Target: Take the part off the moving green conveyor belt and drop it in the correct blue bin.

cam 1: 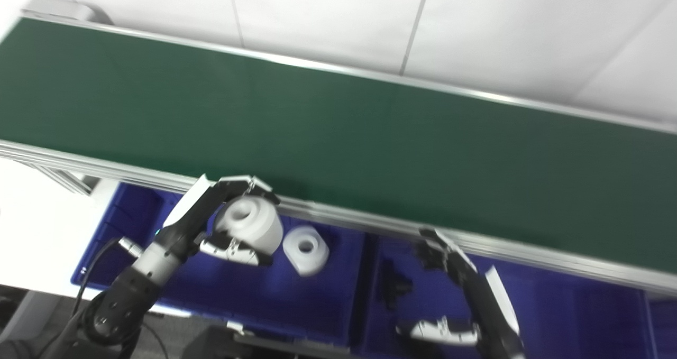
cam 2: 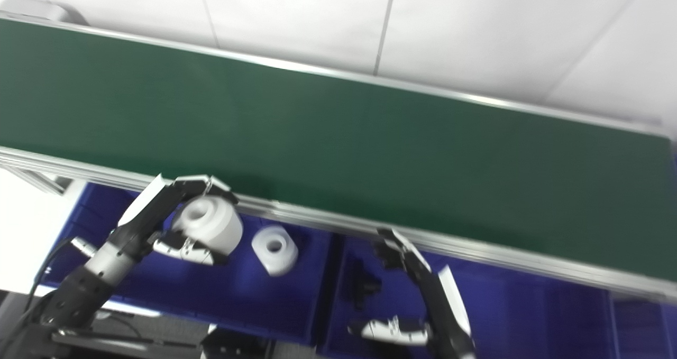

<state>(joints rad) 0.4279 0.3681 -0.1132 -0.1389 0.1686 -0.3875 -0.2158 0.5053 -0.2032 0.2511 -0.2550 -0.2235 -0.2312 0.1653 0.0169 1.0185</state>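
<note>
In the left eye view, the left hand [cam 1: 222, 219] gripped a white ring-shaped part [cam 1: 248, 224] just below the near rail of the green conveyor belt [cam 1: 338, 137], above a blue bin [cam 1: 254, 295] where a second white part [cam 1: 305, 249] lay. In the right eye view, the right hand [cam 2: 418, 290] hung open, fingers apart, over the neighbouring bin [cam 2: 518, 316] below the belt, holding nothing; a small black object [cam 2: 362, 287], too blurred to identify, seemed to rest inside that bin.

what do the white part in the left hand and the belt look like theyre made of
White cylindrical part with a centre hole: probably matte plastic, going by its smooth, dull, uniform surface. Green conveyor belt: looks like matte rubber or PVC, flat and glare-free, edged by shiny metal rails, likely aluminium.
</note>
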